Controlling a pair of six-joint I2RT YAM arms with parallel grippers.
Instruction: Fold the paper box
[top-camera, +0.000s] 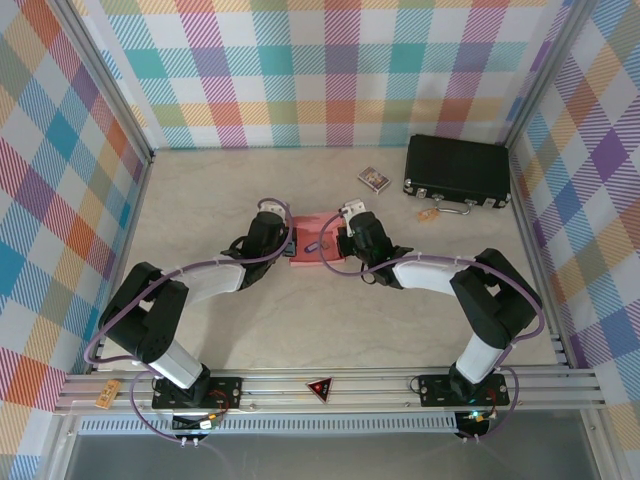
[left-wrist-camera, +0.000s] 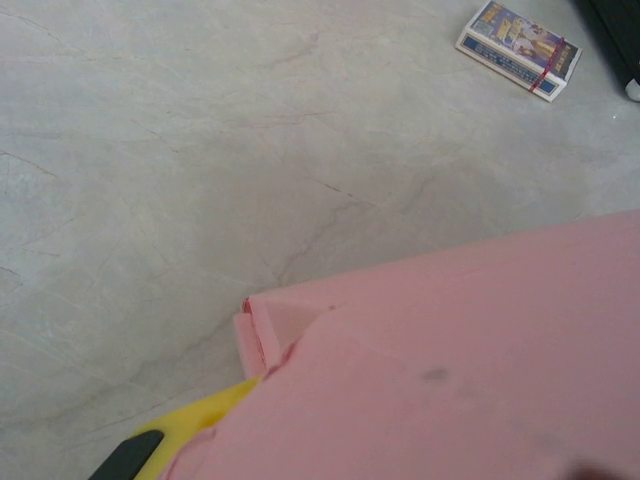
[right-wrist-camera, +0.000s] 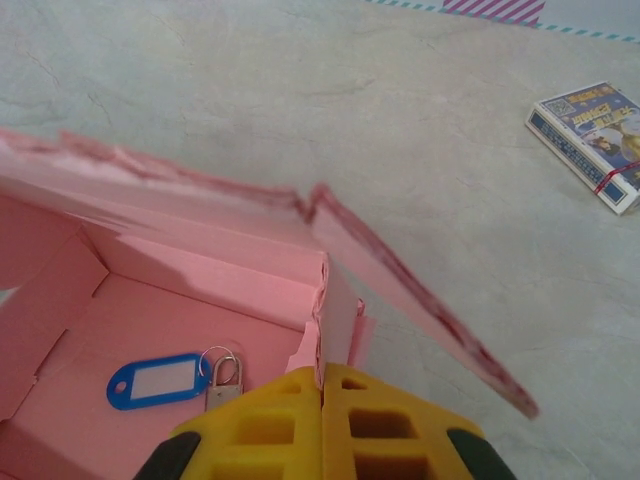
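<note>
paper box (right-wrist-camera: 180, 320) holds key tag (right-wrist-camera: 158, 380); card pack (top-camera: 374, 178), black case (top-camera: 458, 170) beyond.

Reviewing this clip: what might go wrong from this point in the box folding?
1. The right fingers pinch a box wall at a crumpled corner, so a hard pull may tear or crease it.
2. A blue key tag lies loose inside. Tilting the box might slide it under a wall or out.
3. The left finger sits at another box corner, so opposing pulls might twist the thin card.
</note>
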